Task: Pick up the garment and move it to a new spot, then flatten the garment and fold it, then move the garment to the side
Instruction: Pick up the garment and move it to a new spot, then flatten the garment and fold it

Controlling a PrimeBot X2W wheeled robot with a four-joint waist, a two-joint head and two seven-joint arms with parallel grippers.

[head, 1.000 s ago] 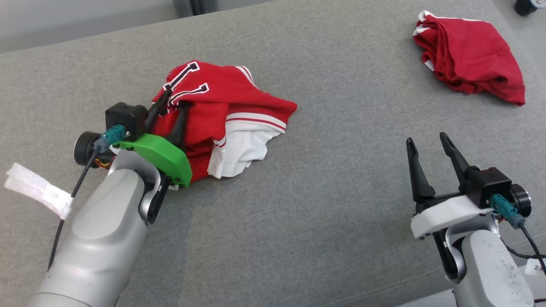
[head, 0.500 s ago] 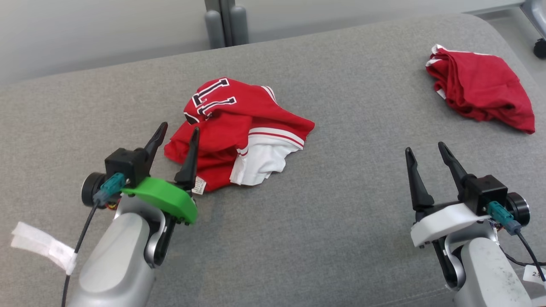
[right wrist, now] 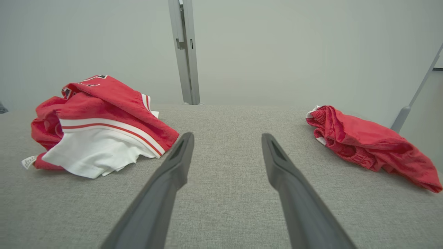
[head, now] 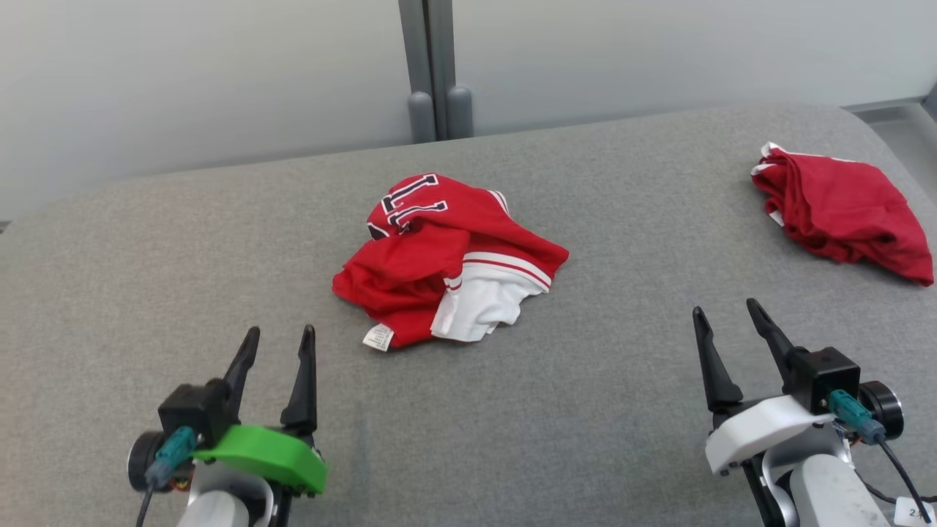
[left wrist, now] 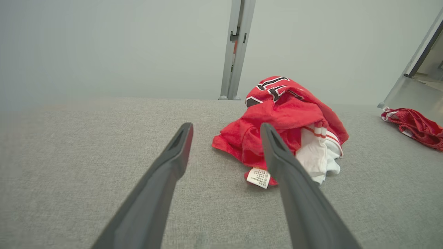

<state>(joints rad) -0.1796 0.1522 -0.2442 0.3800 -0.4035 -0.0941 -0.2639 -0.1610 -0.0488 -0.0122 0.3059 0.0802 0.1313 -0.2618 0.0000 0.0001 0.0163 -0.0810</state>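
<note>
Red crumpled garment [head: 432, 252] heaped on grey cushion [head: 585, 410], just in front of the post [head: 432, 110]; white panel, striped hem, black-and-white numerals, small white tag showing. Farther from the post, left gripper [head: 282, 331] and right gripper [head: 725, 307], both spread wide, empty.

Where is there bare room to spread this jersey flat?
Widest bare stretch of grey surface: left of the crumpled jersey. Also bare: between the jersey and the other red garment, and the near strip between left gripper and right gripper. Crowded only at the far right corner.
</note>
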